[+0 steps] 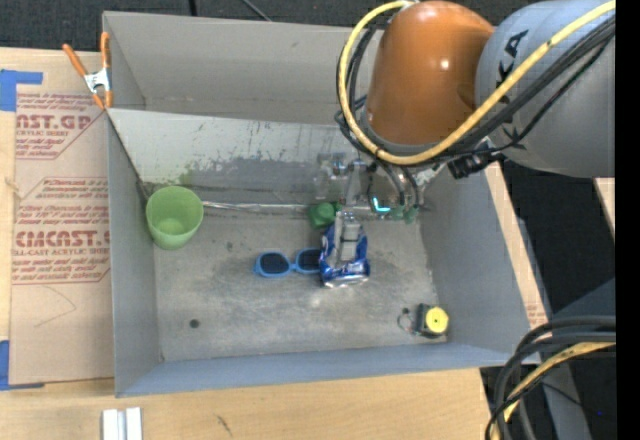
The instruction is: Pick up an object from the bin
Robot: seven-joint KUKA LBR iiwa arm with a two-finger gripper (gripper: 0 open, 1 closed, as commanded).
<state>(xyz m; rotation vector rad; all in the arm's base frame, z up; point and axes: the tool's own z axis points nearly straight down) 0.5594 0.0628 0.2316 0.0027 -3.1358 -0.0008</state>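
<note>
My gripper (347,240) reaches down below the orange cover in the right middle of the bin, its fingers right over a crumpled blue and white packet (345,264) on the floor. The fingertips seem to touch the packet's top. Left of the packet lies a pair of blue toy sunglasses (279,264). A small green object (321,215) sits just up and left of the fingers.
A light green plastic cup (174,216) stands against the bin's left wall. A small yellow and black tape measure (432,321) lies near the front right corner. The arm and its cables cover the bin's upper right.
</note>
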